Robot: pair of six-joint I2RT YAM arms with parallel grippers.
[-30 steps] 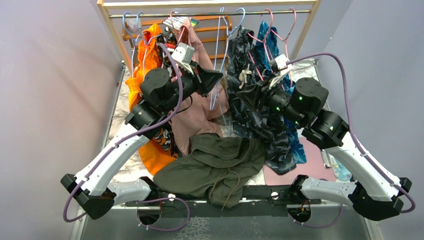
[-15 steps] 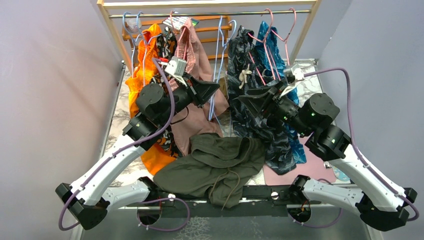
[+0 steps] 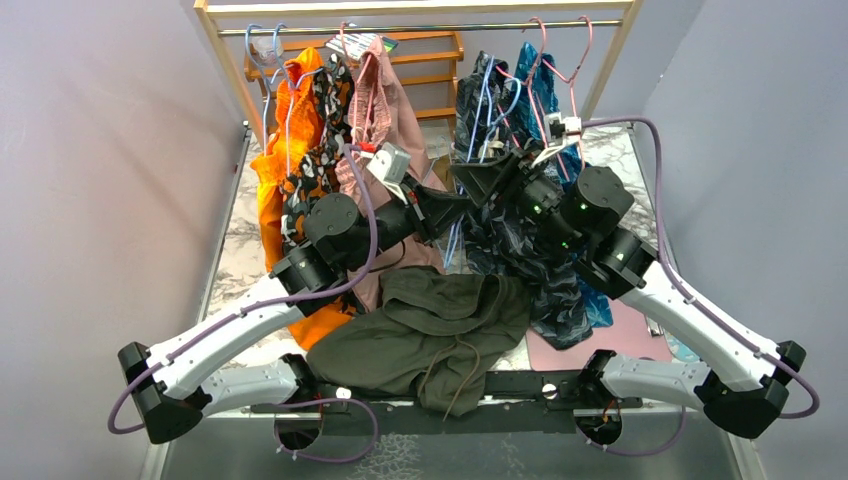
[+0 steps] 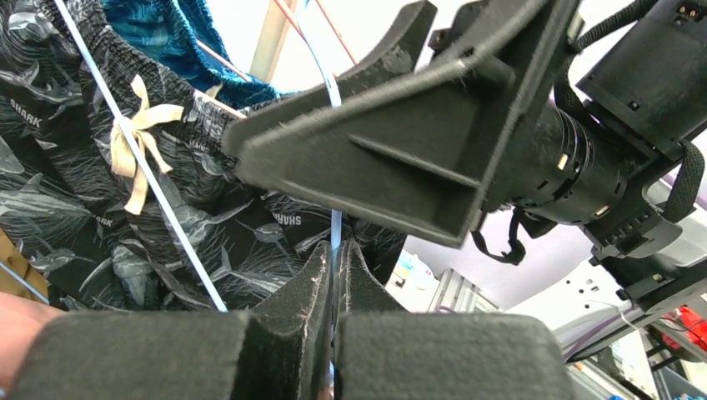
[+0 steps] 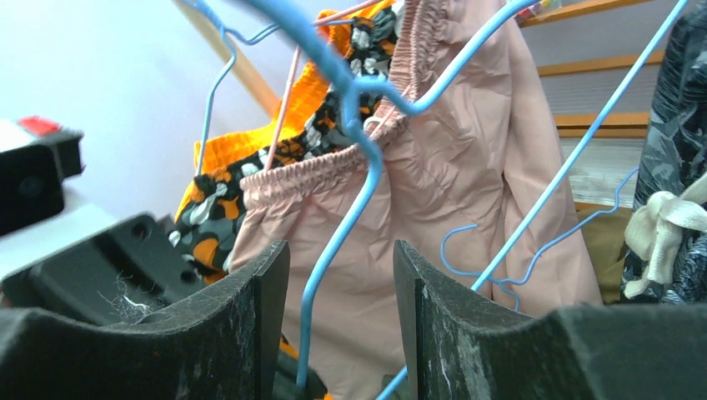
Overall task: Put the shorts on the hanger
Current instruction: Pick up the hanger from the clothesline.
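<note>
The left claw (image 4: pixel 335 254) is pinched shut on the thin light-blue wire of the hanger (image 4: pixel 334 227), at centre frame. The right claw (image 5: pixel 340 250) stands open, with blue wire passing between its fingers. The shorts (image 3: pixel 430 325) lie crumpled at lower centre on the tabletop (image 3: pixel 232 215).

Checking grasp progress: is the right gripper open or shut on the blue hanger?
Open: the right gripper's fingers stand apart, with the hanger wire between them.

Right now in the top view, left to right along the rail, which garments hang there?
Orange cloth → spotted print → pink shorts → grey print shorts → teal cloth.
</note>
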